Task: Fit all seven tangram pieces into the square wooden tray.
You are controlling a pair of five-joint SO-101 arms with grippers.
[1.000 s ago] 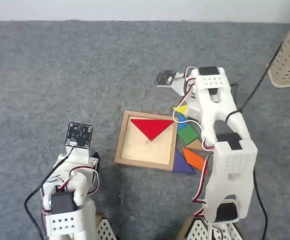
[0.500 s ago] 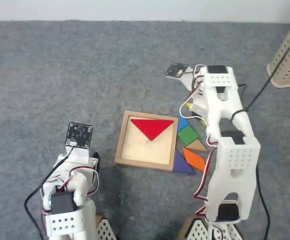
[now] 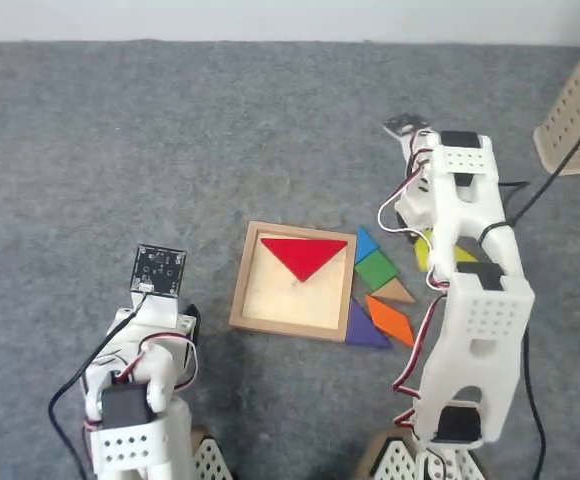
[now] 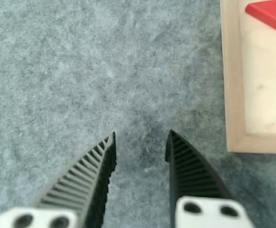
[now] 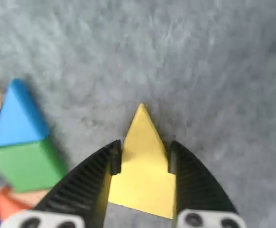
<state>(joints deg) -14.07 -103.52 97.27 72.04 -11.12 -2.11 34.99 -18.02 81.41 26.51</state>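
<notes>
Right gripper [image 5: 143, 147] has swung away from the tray over the last second, taking the yellow triangle [image 5: 142, 178] out of the loose cluster and onto open carpet [image 3: 120, 130] on the far side.

Jaws closed on the triangle's two slanted edges, apex pointing out past the tips. Whether the piece is lifted or sliding on the carpet: cannot tell.

Just beside it: blue triangle [image 5: 18, 116] touching green square [image 5: 26, 164]. High view shows the tan triangle [image 3: 395, 291] and orange parallelogram [image 3: 390, 318] further out, and only the purple triangle [image 3: 362, 328] against the outer wall of the tray [image 3: 242, 280]. Only the red triangle [image 3: 303, 256] sits inside, against the far wall.

Left gripper [image 4: 140, 142] hangs over bare carpet near the tray's corner, jaws narrowly apart, empty.

Risks, as I judge them:
- Grip is on converging edges, so squeeze may squirt the piece backwards out of the jaws.
- Return path crosses the cluster; a low pass could knock the blue and green pieces.
- Wrong rotation at the tray would leave it riding on the rim.
</notes>
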